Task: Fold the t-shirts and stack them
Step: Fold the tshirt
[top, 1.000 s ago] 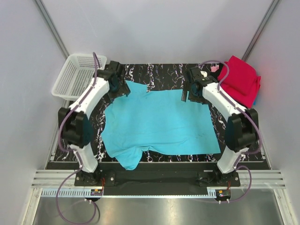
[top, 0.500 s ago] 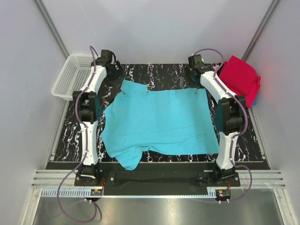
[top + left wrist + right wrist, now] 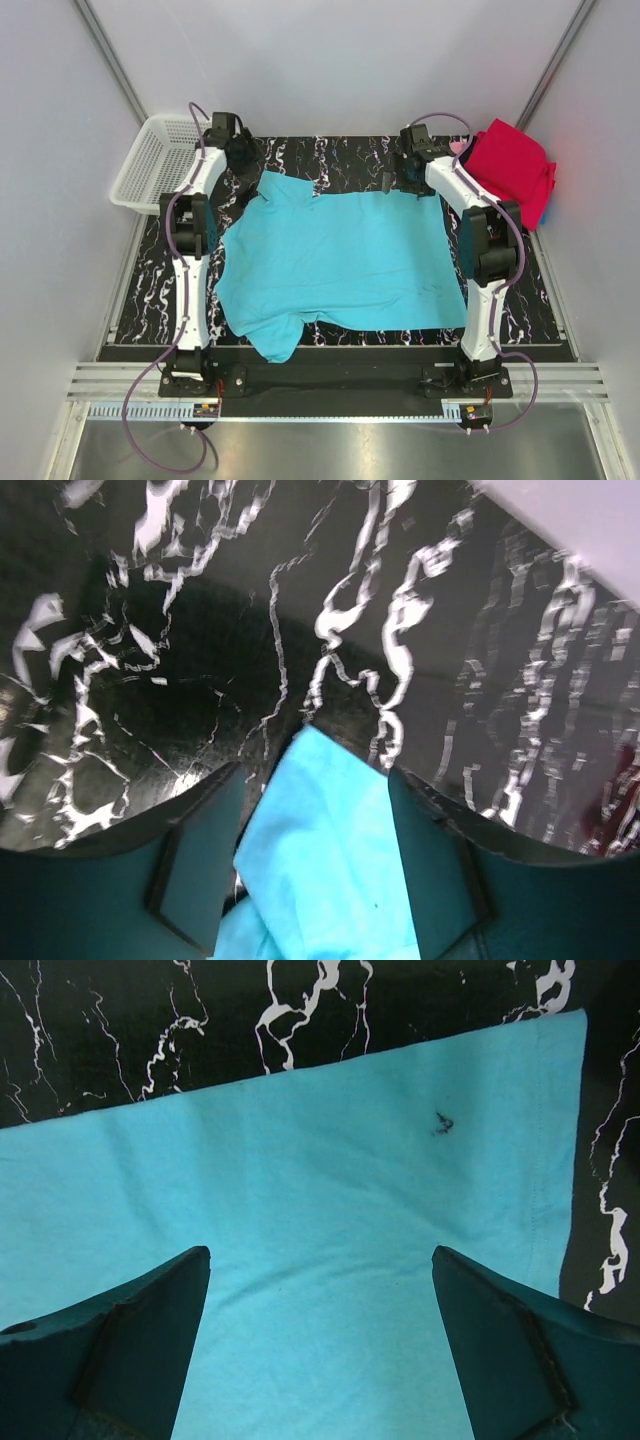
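The turquoise t-shirt (image 3: 340, 260) lies spread flat on the black marbled bench (image 3: 340, 155), its long axis running left to right, sleeves toward the left and straight hem to the right. The left tool (image 3: 312, 775) stands open at the far-left sleeve (image 3: 275, 188), the sleeve's tip between its parted fingers. The right tool (image 3: 320, 1255) hangs wide open over the far-right hem corner, holding nothing. A crimson t-shirt (image 3: 510, 170) sits folded at the far right

A black marble-patterned tabletop (image 3: 340, 152) with white veining sits between plain pale grey walls (image 3: 330, 60). Slanted aluminium posts (image 3: 108, 68) run up both back corners. Slotted aluminium rails (image 3: 110, 380) edge the near side, and a brushed steel surface (image 3: 330, 450) lies below them. The light is soft and even.
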